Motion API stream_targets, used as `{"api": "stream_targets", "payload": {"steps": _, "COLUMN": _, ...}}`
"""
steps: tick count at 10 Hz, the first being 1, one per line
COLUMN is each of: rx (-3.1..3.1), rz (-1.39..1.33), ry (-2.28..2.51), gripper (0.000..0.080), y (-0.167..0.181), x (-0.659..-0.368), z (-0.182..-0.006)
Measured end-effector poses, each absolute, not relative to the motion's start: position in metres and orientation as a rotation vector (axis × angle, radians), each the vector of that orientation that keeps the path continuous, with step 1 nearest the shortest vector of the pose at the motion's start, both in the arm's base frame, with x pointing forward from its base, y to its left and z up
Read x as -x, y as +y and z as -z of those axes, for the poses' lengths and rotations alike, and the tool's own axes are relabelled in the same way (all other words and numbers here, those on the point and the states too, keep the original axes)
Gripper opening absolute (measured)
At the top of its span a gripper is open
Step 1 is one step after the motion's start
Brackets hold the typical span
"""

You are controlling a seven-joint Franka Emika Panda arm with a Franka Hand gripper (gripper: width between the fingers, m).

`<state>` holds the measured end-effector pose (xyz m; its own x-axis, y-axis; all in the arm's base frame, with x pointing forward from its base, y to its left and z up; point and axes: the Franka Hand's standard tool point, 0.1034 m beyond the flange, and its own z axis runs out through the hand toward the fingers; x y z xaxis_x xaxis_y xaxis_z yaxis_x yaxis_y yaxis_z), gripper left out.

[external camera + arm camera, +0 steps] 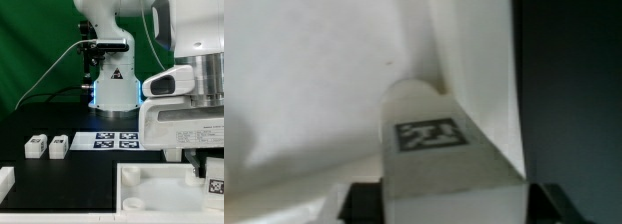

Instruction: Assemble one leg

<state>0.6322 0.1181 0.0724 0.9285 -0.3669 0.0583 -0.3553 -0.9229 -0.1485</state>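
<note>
In the wrist view my gripper [441, 200] is shut on a white leg [434, 140] with a black-and-white marker tag; the dark fingers [363, 203] press both its sides. The leg's far end reaches into an inner corner of the large white tray [313, 90]. In the exterior view the gripper [210, 172] is low at the exterior view's right, with the tagged leg [214, 183] at the tray's [150, 190] near right corner. Two more legs [36, 146] [59, 146] lie on the black table at the exterior view's left.
The marker board [116, 140] lies flat in front of the arm's base [112, 95]. Another white part [5, 180] shows at the exterior view's left edge. The table beyond the tray's rim is black.
</note>
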Motion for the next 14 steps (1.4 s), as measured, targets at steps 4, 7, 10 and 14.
{"api": "stream_targets", "payload": {"steps": 4, "rx": 2.667, "rz": 0.061, "ry": 1.331, "gripper": 0.0303, "y": 0.116, "x": -0.632, "z": -0.072}}
{"api": "stream_targets", "payload": {"steps": 7, "rx": 2.220, "rz": -0.047, "ry": 1.933, "gripper": 0.0302, "y": 0.123, "x": -0.630, "z": -0.070}}
{"api": "stream_targets", "payload": {"steps": 10, "rx": 1.920, "rz": -0.093, "ry": 2.188, "gripper": 0.0300, "y": 0.126, "x": -0.630, "z": -0.070}}
{"api": "stream_targets", "payload": {"steps": 14, "rx": 2.158, "rz": -0.064, "ry": 1.963, "gripper": 0.0596, "y": 0.125, "x": -0.626, "z": -0.066}}
